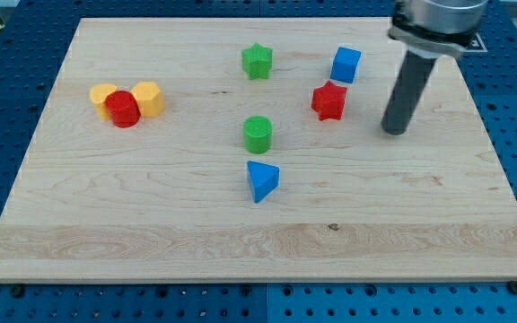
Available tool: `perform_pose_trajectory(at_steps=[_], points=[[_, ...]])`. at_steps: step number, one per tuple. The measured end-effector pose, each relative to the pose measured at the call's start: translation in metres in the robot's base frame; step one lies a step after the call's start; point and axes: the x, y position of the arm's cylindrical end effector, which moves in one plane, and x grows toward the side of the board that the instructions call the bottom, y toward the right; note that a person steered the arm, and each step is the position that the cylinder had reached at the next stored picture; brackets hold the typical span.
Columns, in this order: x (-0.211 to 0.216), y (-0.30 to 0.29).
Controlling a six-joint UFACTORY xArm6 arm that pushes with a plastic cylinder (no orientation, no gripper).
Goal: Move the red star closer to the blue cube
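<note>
The red star (328, 100) sat just below the blue cube (346, 65), near it but not touching, toward the view's upper right of the wooden board (151, 215).

The arm carried no hand, only a dark rod, so there was nothing to open, clench or grasp; its tip (394, 131) rested on the board to the view's right of the red star, apart from it and touching no block. Nothing stood between the star and the cube. A green star (257, 61) lay to the view's left of the cube, a green cylinder (258, 134) and a blue triangular block (261, 180) sat lower near the middle, and a red cylinder (123, 109) pressed between two yellow blocks (148, 98) at the view's left.
</note>
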Motion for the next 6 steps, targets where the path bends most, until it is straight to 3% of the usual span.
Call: perform_pose_trajectory(at_steps=[1, 4, 6], points=[[-0.033, -0.002], [0.003, -0.098], [-0.022, -0.086]])
